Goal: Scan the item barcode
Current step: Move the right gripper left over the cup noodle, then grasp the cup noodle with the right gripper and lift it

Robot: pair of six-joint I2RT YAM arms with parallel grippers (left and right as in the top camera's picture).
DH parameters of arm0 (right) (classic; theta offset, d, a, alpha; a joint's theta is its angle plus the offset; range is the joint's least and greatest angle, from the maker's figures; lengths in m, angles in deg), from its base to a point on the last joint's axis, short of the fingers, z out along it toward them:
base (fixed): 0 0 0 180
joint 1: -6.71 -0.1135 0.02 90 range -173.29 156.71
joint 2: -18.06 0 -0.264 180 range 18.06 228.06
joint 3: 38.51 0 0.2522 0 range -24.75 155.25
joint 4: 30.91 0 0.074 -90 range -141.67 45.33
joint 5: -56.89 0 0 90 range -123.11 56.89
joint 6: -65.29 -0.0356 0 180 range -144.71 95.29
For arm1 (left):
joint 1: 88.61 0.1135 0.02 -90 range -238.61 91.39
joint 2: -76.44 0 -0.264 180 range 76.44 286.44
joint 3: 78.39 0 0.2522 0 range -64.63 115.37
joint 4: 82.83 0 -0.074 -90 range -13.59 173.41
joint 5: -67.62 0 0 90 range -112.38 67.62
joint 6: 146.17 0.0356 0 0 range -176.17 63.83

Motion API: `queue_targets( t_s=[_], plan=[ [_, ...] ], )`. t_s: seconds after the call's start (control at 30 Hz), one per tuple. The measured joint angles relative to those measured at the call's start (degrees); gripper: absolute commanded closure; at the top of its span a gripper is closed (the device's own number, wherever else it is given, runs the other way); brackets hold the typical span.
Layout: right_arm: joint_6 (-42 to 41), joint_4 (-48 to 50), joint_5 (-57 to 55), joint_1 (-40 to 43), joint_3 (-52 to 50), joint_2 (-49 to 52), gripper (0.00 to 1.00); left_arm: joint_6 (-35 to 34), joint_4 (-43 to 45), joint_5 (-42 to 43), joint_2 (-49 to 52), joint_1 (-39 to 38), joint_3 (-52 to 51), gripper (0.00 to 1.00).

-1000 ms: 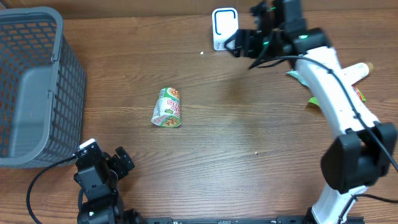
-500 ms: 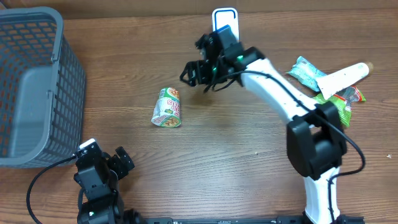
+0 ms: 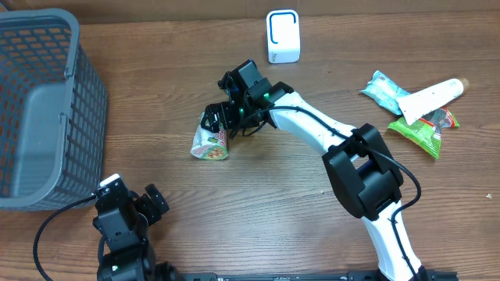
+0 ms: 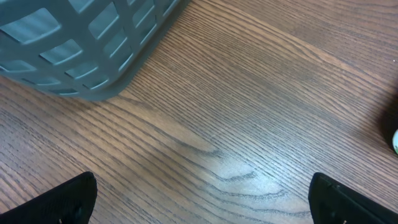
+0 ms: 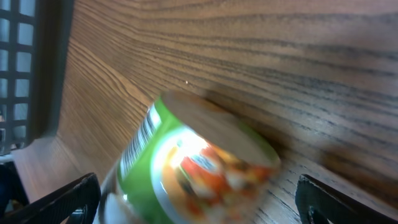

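Note:
The item, a green-and-white noodle cup (image 3: 209,145), lies on its side on the wooden table left of centre. My right gripper (image 3: 221,125) hangs right over it, open. In the right wrist view the cup (image 5: 186,162) fills the space between the two wide-apart black fingertips (image 5: 65,200) without either touching it, and a barcode (image 5: 138,148) shows on its side. The white scanner (image 3: 282,36) stands at the back edge. My left gripper (image 3: 131,204) rests near the front left, open over bare wood (image 4: 202,202).
A grey mesh basket (image 3: 47,101) takes up the far left, and its corner shows in the left wrist view (image 4: 74,37). A heap of snack packets and a white tube (image 3: 414,105) lies at the right.
My right arm has swung from beside the scanner at the back, leftwards and down to the noodle cup, its jaws widening. The left arm and the cup have not moved.

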Motion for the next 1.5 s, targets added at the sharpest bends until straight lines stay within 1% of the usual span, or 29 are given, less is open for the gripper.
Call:
queue_targets(
  t_s=[0.17, 0.2, 0.3, 0.5, 0.63, 0.77, 0.97, 1.03, 1.13, 1.33, 1.5],
  plan=[
    [-0.15, -1.66, -0.74, -0.13, 0.0, 0.04, 0.01, 0.0, -0.02, 0.0, 0.0, 0.0, 0.0, 0.0],
    [-0.26, -2.05, -0.87, -0.13, 0.0, 0.07, 0.04, 0.0, 0.0, 0.0, 0.0, 0.0, 0.0, 0.0],
    [-1.33, -2.89, -1.53, -0.24, -0.02, 0.07, 0.09, 0.0, 0.0, 0.0, 0.0, 0.0, 0.0, 0.0],
    [-2.38, -6.75, -3.37, -0.2, -0.52, 0.11, 0.09, 0.0, 0.0, 0.0, 0.0, 0.0, 0.0, 0.0],
    [-1.62, -10.43, -3.04, 0.96, -0.15, 0.11, 0.12, 0.0, 0.0, 0.0, 0.0, 0.0, 0.0, 0.0],
    [3.1, -16.74, -0.83, 4.98, 1.68, 0.15, 0.12, 0.0, 0.0, 0.0, 0.0, 0.0, 0.0, 0.0],
    [16.22, -27.93, 2.97, 11.98, 5.53, 0.17, 0.11, 0.0, 0.0, 0.0, 0.0, 0.0, 0.0, 0.01],
    [20.31, -30.77, 3.41, 14.08, 5.79, 0.17, 0.08, 0.0, 0.0, 0.0, 0.0, 0.0, 0.0, 0.0],
    [24.9, -33.62, 3.43, 16.41, 5.79, 0.22, 0.08, 0.0, 0.0, 0.0, 0.0, 0.0, 0.0, 0.0],
    [29.55, -34.4, 2.99, 18.56, 5.79, 0.22, 0.08, 0.0, 0.0, 0.0, 0.0, 0.0, 0.0, 0.0],
    [30.77, -33.86, 1.81, 18.84, 5.97, 0.22, 0.13, 0.0, 0.0, 0.0, 0.0, 0.0, 0.0, 0.0]
  ],
)
